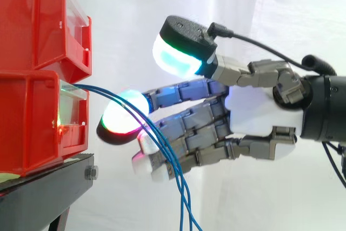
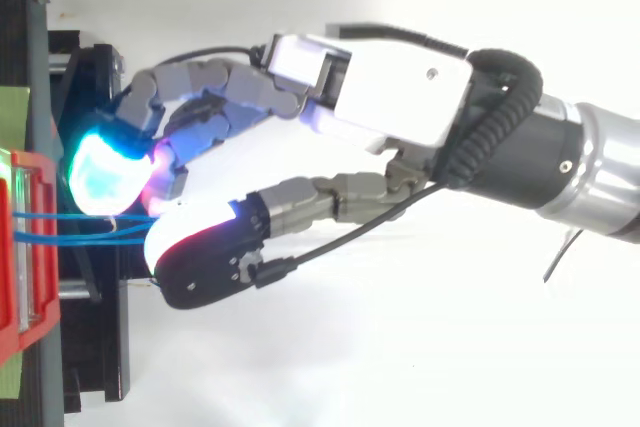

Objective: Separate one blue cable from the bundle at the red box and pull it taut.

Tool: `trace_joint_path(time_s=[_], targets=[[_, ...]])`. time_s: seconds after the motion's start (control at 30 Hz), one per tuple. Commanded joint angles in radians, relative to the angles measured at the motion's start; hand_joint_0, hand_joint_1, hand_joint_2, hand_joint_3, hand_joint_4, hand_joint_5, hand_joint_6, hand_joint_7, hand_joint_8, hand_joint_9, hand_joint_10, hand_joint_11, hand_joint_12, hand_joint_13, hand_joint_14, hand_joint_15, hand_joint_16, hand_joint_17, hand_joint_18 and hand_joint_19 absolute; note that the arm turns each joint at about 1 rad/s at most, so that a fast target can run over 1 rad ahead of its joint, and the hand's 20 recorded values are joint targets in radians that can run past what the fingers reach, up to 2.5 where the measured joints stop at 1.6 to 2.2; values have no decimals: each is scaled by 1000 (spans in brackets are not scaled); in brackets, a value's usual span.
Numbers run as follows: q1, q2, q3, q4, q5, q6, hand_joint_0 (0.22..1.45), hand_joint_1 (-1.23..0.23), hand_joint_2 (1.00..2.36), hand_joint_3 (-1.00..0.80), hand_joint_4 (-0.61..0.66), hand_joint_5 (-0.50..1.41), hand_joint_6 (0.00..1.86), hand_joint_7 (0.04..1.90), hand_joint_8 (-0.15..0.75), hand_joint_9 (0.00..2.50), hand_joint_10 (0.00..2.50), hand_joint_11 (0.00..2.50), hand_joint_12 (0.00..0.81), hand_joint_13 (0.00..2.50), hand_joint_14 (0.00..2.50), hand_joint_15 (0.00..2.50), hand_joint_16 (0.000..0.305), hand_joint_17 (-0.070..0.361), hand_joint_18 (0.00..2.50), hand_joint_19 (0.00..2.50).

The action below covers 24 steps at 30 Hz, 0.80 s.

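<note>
Red bins (image 1: pixel 32 117) close behind blue cables (image 1: pixel 172 171)

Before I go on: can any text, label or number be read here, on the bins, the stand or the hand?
None can be read.
Red bins: no print; their clear front panels look blank.
Green strip at the top view's left edge: no writing visible.
Hand and blue cables: no visible markings.
</note>
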Motion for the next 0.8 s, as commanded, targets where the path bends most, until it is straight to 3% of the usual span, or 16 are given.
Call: trace_joint_path(time_s=[0.0,0.17,0.77], targets=[[4,-30,6,7,-7,31,502,-586,1000,-500,196,-184,502,953,300,777,10,834,275,666,15,553,24,54,300,579],[6,-40,18,4,-13,85,505,-586,1000,-500,197,-184,502,954,302,784,10,828,269,666,16,548,24,53,299,582],[6,-40,18,8,-54,91,542,-607,1003,-444,189,-181,502,956,294,794,10,854,245,667,17,555,21,47,299,599]])
